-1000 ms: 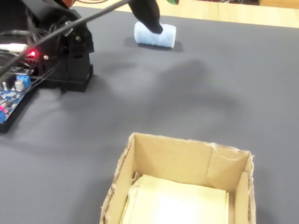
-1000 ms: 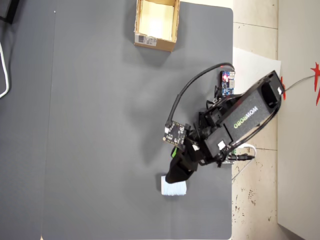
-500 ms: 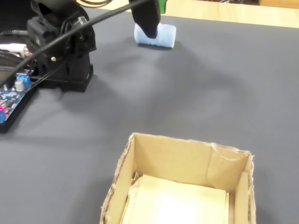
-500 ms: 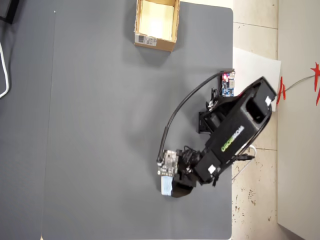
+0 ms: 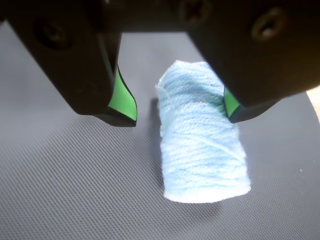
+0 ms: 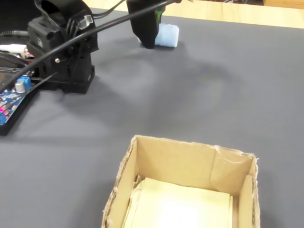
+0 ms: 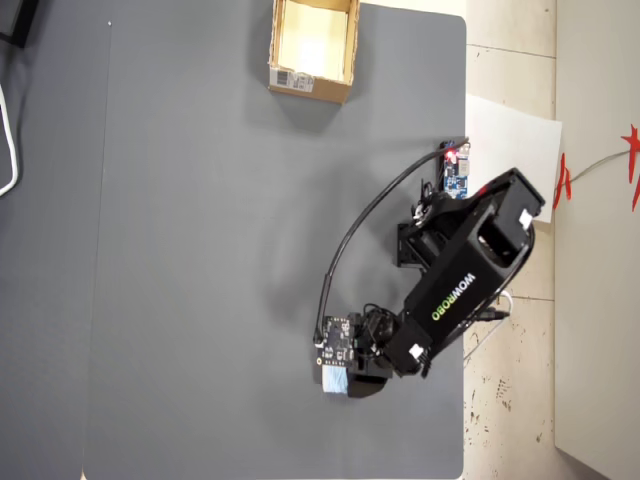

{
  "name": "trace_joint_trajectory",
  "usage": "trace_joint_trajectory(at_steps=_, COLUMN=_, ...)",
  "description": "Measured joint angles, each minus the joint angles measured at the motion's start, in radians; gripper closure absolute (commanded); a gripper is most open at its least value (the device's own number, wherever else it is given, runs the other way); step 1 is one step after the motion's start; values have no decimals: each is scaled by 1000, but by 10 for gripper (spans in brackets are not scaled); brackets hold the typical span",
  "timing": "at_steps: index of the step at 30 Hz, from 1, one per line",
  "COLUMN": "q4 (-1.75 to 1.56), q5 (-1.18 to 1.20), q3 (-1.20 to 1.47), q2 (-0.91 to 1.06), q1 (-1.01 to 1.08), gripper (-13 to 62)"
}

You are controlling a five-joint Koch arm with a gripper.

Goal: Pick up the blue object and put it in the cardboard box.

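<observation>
The blue object (image 5: 202,145) is a pale blue yarn-like block lying on the grey mat; it also shows in the fixed view (image 6: 167,35) and the overhead view (image 7: 334,381). My gripper (image 5: 177,114) is open and straddles the block's far end. The right green pad (image 5: 230,102) is at the block's side, while the left pad (image 5: 122,97) stands clear of it. In the fixed view the gripper (image 6: 151,34) hangs at the far edge of the mat. The cardboard box (image 6: 190,148) stands open and near the camera, and in the overhead view it (image 7: 308,88) is at the top.
The arm's black base (image 6: 64,52) stands at the left, beside a blue circuit board (image 6: 9,97) with wires. A dark grey mat (image 7: 200,250) covers the table. White paper (image 7: 510,140) lies beyond the mat's right edge.
</observation>
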Motion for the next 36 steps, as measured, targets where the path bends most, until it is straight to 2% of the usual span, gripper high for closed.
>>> trace_joint_trajectory(at_steps=4, q4=-58, q5=-2, q3=8, q2=-49, q1=9, gripper=219)
trace_joint_trajectory(at_steps=12, q4=-66, q5=0, q3=5, q2=-83, q1=26, gripper=372)
trace_joint_trajectory(at_steps=21, q4=-143, q5=-23, q3=17, q2=-35, q1=83, gripper=373)
trace_joint_trajectory(at_steps=36, q4=-153, q5=-336, q3=104, q2=339, q1=460, gripper=372)
